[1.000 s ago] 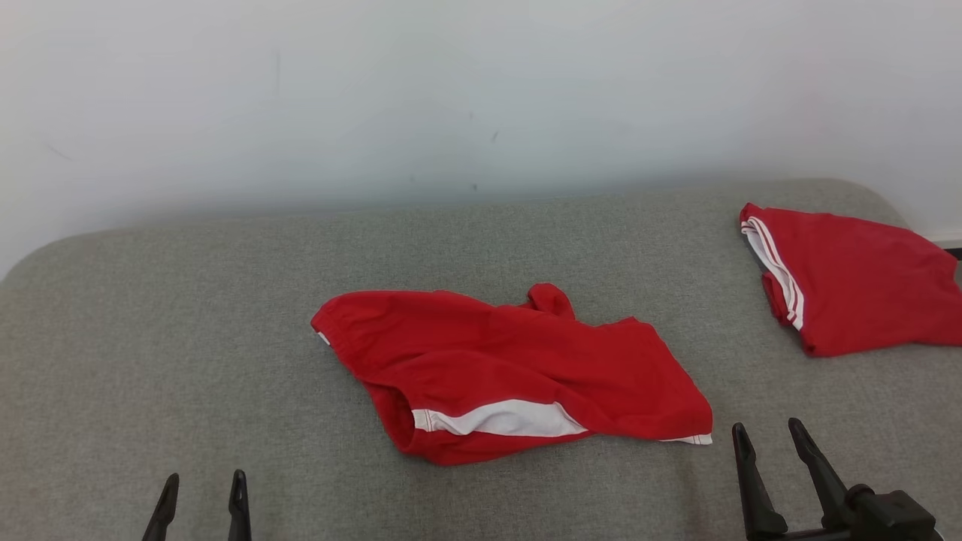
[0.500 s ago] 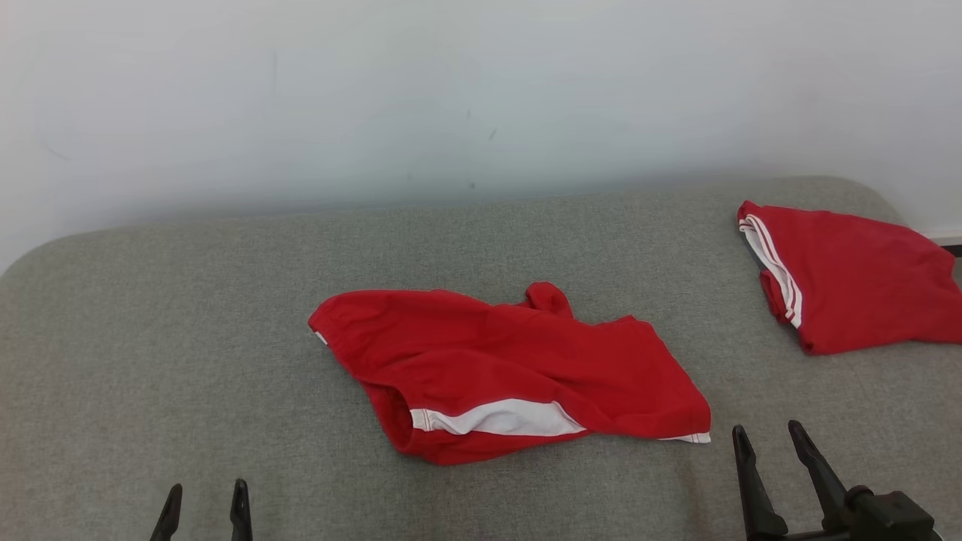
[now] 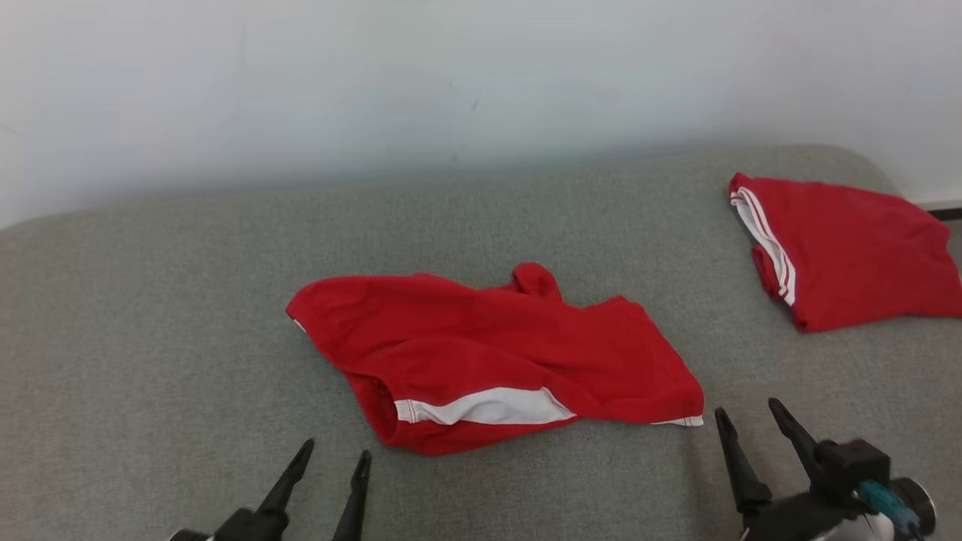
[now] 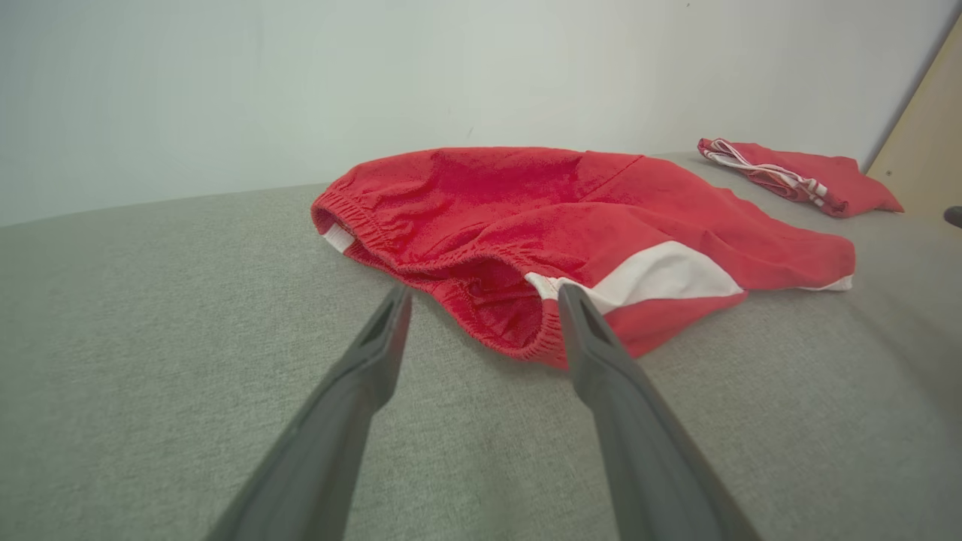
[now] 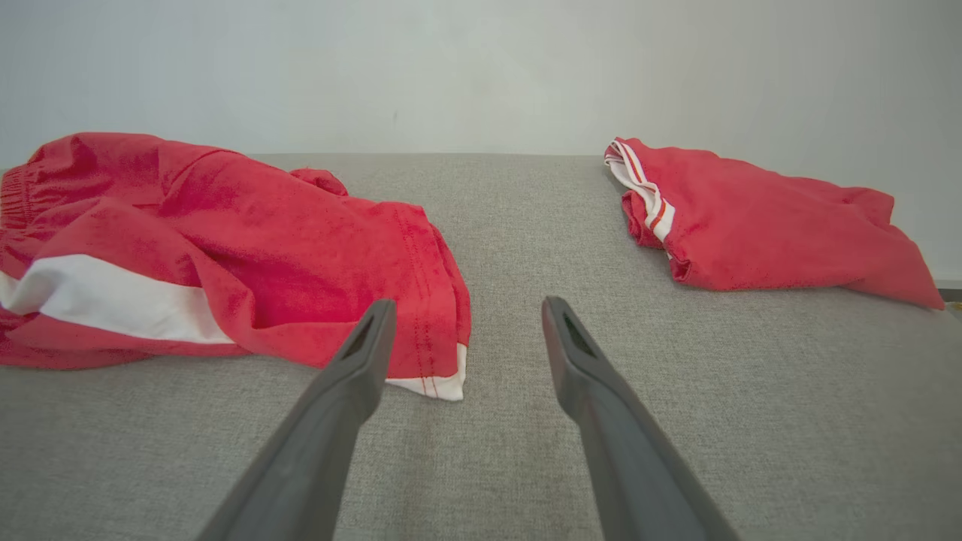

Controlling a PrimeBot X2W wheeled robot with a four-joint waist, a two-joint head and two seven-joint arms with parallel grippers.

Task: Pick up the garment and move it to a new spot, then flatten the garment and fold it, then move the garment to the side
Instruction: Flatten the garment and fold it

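Observation:
A crumpled pair of red shorts with a white side panel, the garment (image 3: 488,357) (image 4: 571,218) (image 5: 225,248), lies in the middle of the grey padded surface (image 3: 150,315). My left gripper (image 3: 336,453) (image 4: 481,308) is open at the lower left, its tips just short of the garment's elastic waistband. At the lower right my right gripper (image 3: 750,421) (image 5: 464,315) stands open, empty, beside the garment's hem corner.
A second red garment (image 3: 842,259) (image 5: 751,225) (image 4: 789,176), folded with white stripes, lies at the far right of the surface. A white wall (image 3: 451,90) backs the surface. A pale wooden panel (image 4: 924,143) stands at the right.
My left gripper has moved up and right toward the garment's waistband. The right gripper shifted slightly left. The head camera has tilted, so the whole scene sits a little higher and further left.

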